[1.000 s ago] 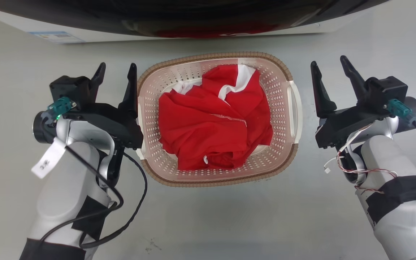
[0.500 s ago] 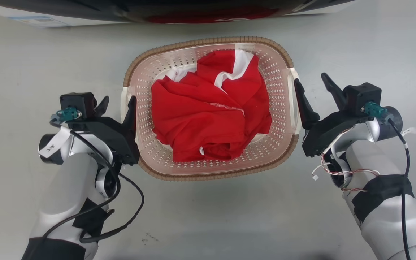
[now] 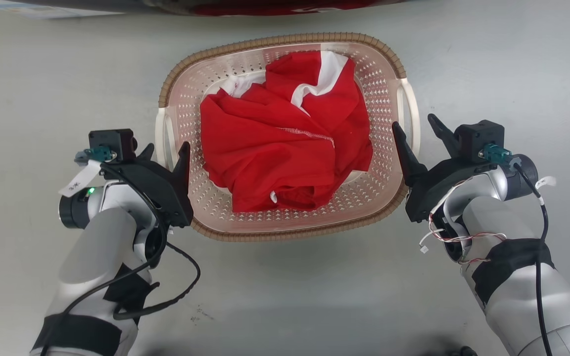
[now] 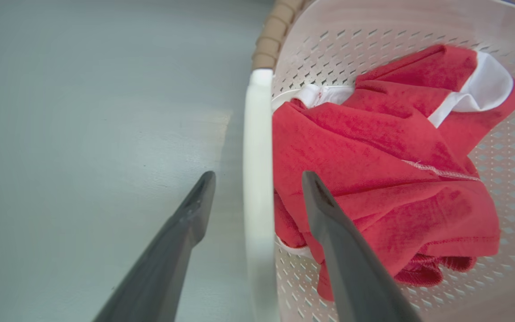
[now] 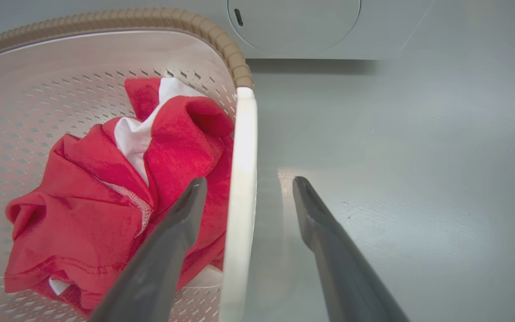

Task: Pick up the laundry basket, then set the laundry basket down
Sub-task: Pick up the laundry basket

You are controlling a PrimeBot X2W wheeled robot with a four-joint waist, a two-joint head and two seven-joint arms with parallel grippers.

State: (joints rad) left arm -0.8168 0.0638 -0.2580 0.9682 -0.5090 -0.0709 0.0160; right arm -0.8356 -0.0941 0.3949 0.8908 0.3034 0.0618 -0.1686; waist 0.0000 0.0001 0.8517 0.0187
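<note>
Left gripper was spread apart astride the left handle of the laundry basket. Right gripper was likewise apart astride the right handle.

**Desk:** What lies where?

**Operator:** From my console, the laundry basket sits mid-frame on the floor, with a garment heaped inside it. The washing machine stands behind it, at the far edge.

**Desk:** And the arms?

**Operator:** My left gripper is at the basket's left side, astride the left handle: one finger outside it, the other inside, over the garment. My right gripper stands the same way at the right handle. Whether any finger touches a handle, I cannot tell.
</note>
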